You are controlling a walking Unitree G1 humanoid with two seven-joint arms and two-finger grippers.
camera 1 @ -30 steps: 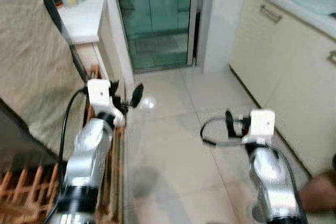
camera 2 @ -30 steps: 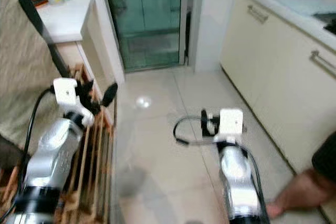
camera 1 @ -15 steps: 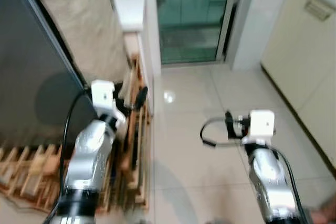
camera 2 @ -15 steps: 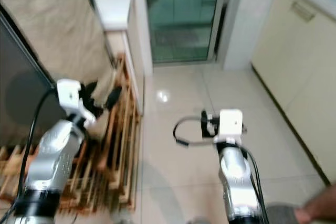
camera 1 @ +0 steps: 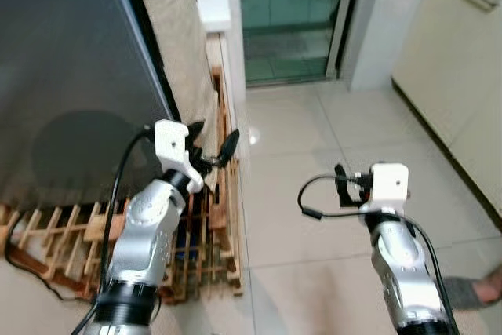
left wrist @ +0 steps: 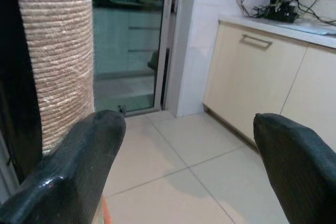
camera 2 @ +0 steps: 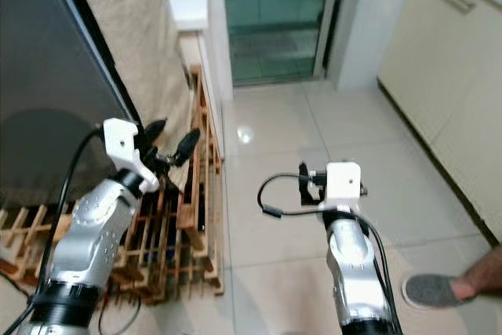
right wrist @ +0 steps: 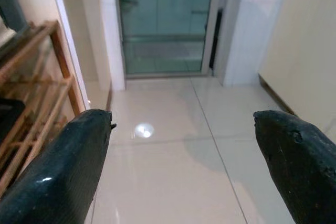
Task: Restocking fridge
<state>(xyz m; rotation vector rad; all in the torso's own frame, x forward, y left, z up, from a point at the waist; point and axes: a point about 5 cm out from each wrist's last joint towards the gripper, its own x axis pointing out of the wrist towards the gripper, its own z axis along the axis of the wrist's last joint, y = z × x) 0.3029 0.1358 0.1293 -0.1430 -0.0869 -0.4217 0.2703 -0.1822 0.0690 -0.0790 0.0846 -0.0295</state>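
left eye view: fridge (camera 1: 67, 76) at robot's left, door shut, wooden rack (camera 1: 205, 233) beside it. left tool (camera 1: 212, 145) open, empty, near fridge. right tool (camera 2: 307, 183) open, empty, over floor. step: approach. next: face fridge, reach door edge.

No text, label, brand or number can be read anywhere.

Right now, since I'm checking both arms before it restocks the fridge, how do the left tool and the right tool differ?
The left tool hangs over the wooden rack beside the dark fridge; the right tool hangs over bare floor tiles. The left tool's fingers show plainly in the head views, whereas the right tool's are mostly hidden behind its white wrist block. Both are open and hold nothing.
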